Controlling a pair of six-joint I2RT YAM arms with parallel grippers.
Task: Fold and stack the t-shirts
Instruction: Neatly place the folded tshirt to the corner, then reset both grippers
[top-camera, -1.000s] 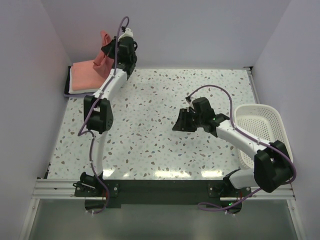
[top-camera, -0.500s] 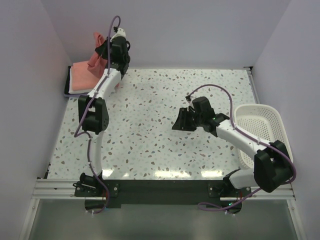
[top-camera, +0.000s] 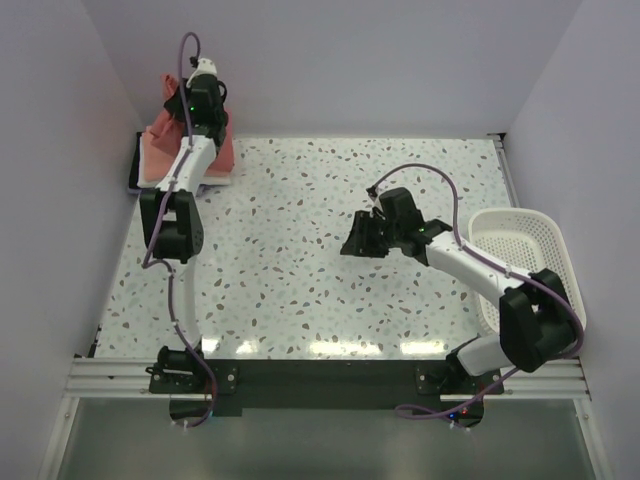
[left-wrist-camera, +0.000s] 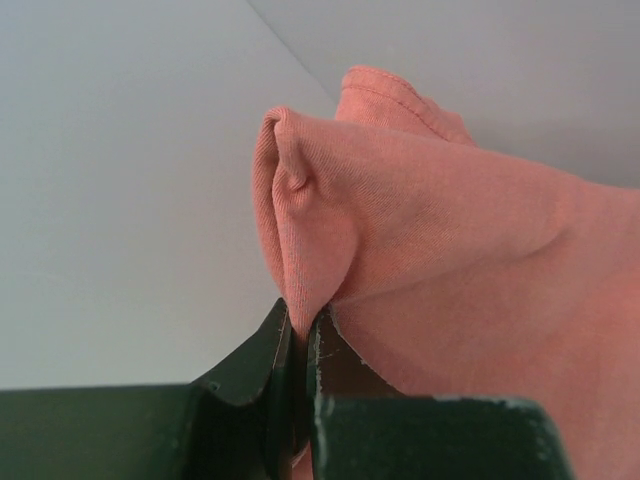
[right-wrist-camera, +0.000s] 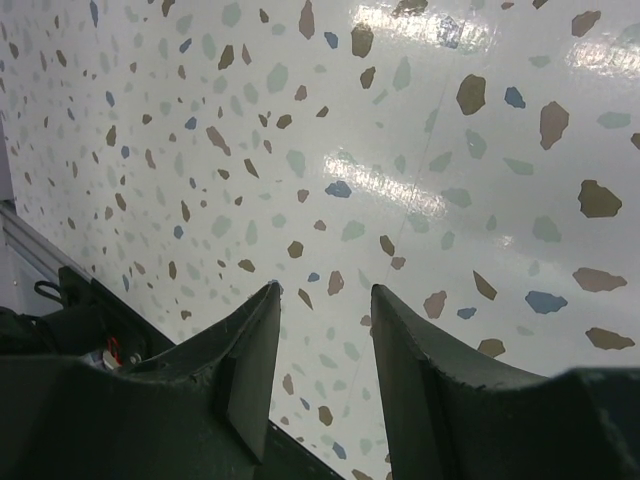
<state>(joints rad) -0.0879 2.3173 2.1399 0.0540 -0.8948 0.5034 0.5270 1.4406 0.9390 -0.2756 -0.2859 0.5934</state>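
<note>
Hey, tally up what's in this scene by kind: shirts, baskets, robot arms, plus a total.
T-shirts: 2 clear ones, the dusty-red t-shirt pinched in the left gripper and the salmon-pink t-shirt topping the corner stack; layers beneath too small to count.
Baskets: 1, the white basket.
Robot arms: 2, left arm and right arm.
Total: 5 at least.
</note>
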